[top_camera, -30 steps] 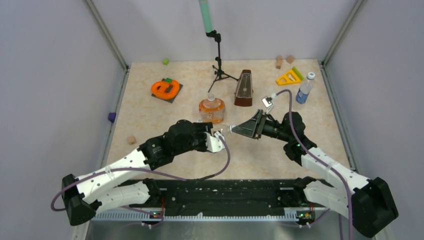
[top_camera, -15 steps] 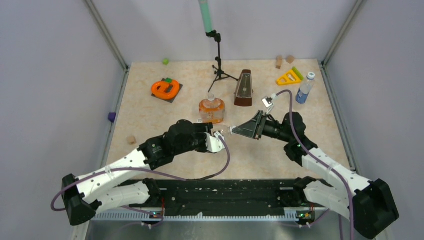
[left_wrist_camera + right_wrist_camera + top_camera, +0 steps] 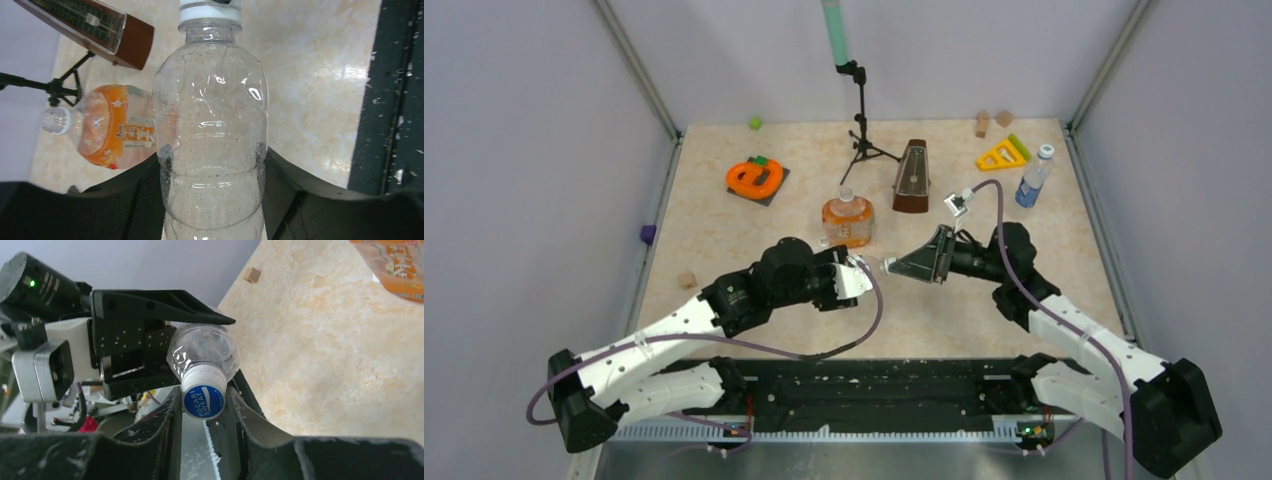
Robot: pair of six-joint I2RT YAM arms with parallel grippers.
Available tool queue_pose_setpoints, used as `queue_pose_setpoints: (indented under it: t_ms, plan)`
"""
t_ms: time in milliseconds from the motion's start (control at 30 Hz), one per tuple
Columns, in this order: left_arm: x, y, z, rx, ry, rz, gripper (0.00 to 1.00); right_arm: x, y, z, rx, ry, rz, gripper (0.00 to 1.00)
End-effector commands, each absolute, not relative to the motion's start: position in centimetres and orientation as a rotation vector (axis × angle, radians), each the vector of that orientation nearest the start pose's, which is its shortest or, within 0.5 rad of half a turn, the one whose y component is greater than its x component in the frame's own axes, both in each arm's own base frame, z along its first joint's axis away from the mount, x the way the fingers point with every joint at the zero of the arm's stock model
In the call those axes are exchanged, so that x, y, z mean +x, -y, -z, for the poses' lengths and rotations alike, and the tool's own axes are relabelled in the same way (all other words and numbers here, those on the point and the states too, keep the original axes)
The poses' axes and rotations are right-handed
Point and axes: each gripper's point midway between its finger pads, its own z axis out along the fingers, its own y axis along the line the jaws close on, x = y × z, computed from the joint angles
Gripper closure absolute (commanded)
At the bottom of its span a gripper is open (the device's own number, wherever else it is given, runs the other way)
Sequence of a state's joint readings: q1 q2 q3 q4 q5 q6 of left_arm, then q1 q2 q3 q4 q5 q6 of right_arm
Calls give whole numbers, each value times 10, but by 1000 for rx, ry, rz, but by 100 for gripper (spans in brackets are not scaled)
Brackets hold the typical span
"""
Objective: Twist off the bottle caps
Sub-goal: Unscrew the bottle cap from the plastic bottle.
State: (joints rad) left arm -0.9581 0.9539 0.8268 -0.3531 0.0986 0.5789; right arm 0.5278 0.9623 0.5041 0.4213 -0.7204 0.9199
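Note:
My left gripper is shut on the body of the plain clear bottle, holding it off the table on its side with the neck pointing right. Its cap, white with a blue top, sits between my right gripper's fingers, which press on both of its sides. In the top view the two grippers meet at the table's middle, left gripper and right gripper. Behind them stands the squat orange bottle with its neck open. The blue-label bottle stands capped at the far right.
A brown metronome and a black tripod stand stand behind the orange bottle. An orange object lies far left, a yellow triangle far right. Small wooden blocks lie near the edges.
My right gripper's jaws have closed from open onto the bottle cap. The left gripper still holds the bottle in the same place.

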Motion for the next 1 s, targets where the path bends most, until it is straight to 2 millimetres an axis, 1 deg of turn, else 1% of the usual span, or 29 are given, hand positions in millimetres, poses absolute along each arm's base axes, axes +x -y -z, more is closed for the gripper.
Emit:
queue_pose_setpoints:
  t_ms: [0, 100, 167, 233, 433, 533, 600, 667, 700, 733, 767, 800, 833, 867, 900, 967]
  plan:
    - [175, 292, -268, 1355, -1342, 634, 100, 166, -274, -257, -649, -1736, -1579, 100]
    - [169, 292, -280, 1321, -1349, 768, 100, 147, -272, -268, -847, -1623, -1578, 100]
    - [164, 290, -287, 1310, -1341, 849, 100, 141, -269, -273, -940, -1550, -1534, 100]
    - [158, 287, -292, 1313, -1324, 927, 100, 138, -267, -277, -991, -1504, -1492, 100]
    - [140, 284, -301, 1331, -1268, 1196, 100, 123, -266, -282, -1092, -1360, -1506, 100]
    - [133, 284, -302, 1359, -1247, 1263, 100, 116, -265, -282, -1144, -1292, -1493, 100]
    - [131, 284, -303, 1369, -1249, 1278, 100, 115, -264, -285, -1165, -1260, -1481, 100]
    - [132, 283, -302, 1373, -1257, 1265, 100, 116, -264, -288, -1170, -1248, -1470, 100]
    - [137, 283, -300, 1361, -1278, 1234, 100, 116, -265, -288, -1169, -1251, -1469, 100]
    - [144, 282, -296, 1347, -1301, 1191, 100, 118, -265, -289, -1159, -1261, -1468, 96]
    - [149, 280, -292, 1337, -1330, 1147, 100, 121, -266, -288, -1142, -1277, -1466, 85]
    - [156, 278, -287, 1325, -1353, 1098, 100, 124, -266, -287, -1118, -1300, -1462, 71]
    - [162, 275, -284, 1314, -1371, 1049, 100, 128, -267, -285, -1091, -1327, -1456, 61]
    - [165, 273, -281, 1311, -1382, 1016, 100, 132, -267, -282, -1064, -1354, -1446, 57]
    - [167, 271, -278, 1311, -1391, 993, 100, 136, -267, -279, -1038, -1379, -1433, 55]
    - [169, 268, -275, 1305, -1402, 966, 100, 138, -267, -274, -1030, -1408, -1422, 49]
